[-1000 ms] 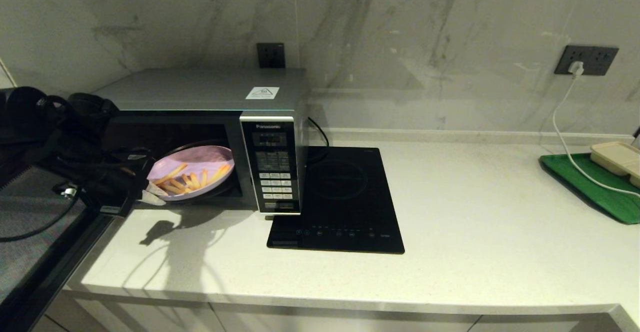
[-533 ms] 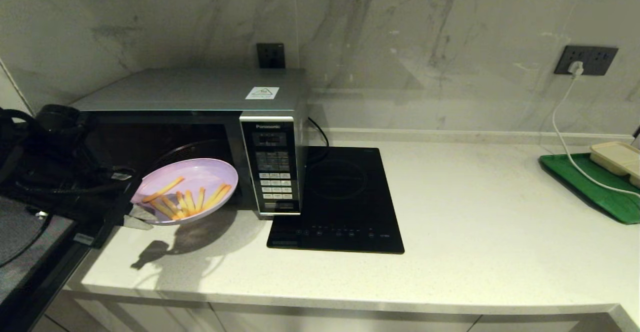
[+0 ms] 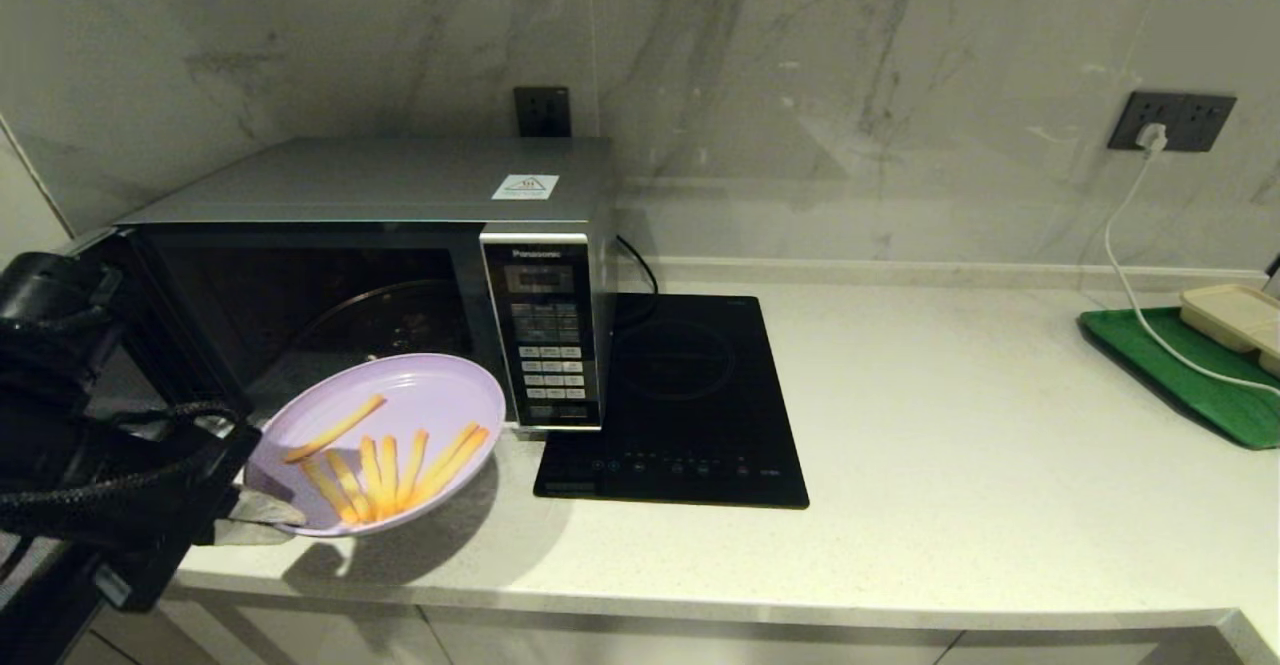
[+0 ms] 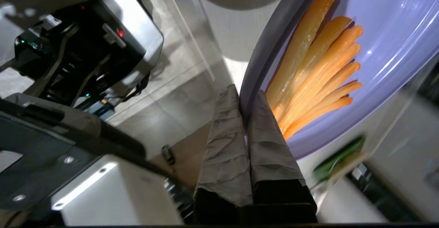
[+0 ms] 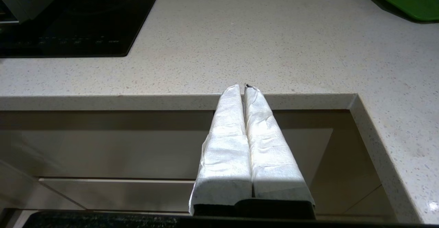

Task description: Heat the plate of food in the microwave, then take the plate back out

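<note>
The round, shallow lilac plastic plate of thin orange-yellow fries (image 3: 385, 442) is held in the air in front of the open cavity of the large silver microwave with the black keypad panel (image 3: 400, 265), above the front edge of the pale speckled stone counter (image 3: 900, 465), near the flat black induction hob (image 3: 680, 395). The greatest risk is judged to be a spill: the plate is carried by a single pinch at its near rim, so its whole weight hangs out beyond the grip, and any sag or tilt could send the roughly 7 loose fries sliding off. A slip of the smooth plastic rim from between the wrapped fingers (image 4: 226, 142) could also drop the plate onto the counter edge or past it to the floor. A knock against the swung-open microwave door (image 3: 150, 325) beside the arm could be another cause. The left end effector (image 4: 244, 99) is closed tightly on the plate's rim, 1 finger above and 1 below. The right end effector (image 5: 244, 87) is parked below the counter edge, closed and holding nothing.
</note>
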`<state>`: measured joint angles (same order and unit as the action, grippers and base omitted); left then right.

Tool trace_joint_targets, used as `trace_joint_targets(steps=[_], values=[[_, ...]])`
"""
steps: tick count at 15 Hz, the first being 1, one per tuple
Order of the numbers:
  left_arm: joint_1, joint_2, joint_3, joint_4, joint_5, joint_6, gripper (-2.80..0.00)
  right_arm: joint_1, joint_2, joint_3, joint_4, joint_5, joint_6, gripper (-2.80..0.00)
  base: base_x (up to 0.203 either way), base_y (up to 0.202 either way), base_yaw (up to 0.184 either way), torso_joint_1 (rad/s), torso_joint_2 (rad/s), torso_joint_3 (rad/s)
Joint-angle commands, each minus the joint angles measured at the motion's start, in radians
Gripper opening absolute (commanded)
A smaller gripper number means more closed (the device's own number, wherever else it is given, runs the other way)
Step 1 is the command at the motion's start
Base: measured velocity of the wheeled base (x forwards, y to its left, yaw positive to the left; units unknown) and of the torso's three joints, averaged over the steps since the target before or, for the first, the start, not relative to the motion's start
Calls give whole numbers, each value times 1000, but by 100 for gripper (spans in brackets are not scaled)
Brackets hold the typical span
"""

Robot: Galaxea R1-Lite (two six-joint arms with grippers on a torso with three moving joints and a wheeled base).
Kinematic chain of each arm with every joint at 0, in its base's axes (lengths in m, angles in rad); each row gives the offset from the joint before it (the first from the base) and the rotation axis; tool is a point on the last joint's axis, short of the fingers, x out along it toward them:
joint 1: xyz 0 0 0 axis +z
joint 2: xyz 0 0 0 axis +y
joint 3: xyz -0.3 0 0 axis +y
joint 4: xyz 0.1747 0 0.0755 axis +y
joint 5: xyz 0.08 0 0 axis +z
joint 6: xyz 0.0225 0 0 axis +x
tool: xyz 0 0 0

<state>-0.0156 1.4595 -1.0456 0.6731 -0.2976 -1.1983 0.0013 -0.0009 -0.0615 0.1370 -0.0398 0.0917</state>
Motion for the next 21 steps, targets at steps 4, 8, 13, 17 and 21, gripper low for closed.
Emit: trace_joint_targets(steps=[4, 8, 13, 17, 21], values=[[-283, -79, 76, -42, -17, 66, -280, 0, 1, 0, 1, 0, 0, -280, 0, 0, 0, 0, 0, 0], [-367, 34, 68, -111, -21, 178, -280, 0, -1, 0, 1, 0, 0, -280, 0, 0, 0, 0, 0, 0], [-417, 218, -85, -140, -42, 242, -280, 0, 1, 0, 1, 0, 0, -280, 0, 0, 0, 0, 0, 0], [-528, 365, -224, -141, -61, 242, -280, 0, 0, 0, 2, 0, 0, -280, 0, 0, 0, 0, 0, 0], [-596, 450, -319, -141, -91, 241, -280, 0, -1, 0, 1, 0, 0, -280, 0, 0, 0, 0, 0, 0]])
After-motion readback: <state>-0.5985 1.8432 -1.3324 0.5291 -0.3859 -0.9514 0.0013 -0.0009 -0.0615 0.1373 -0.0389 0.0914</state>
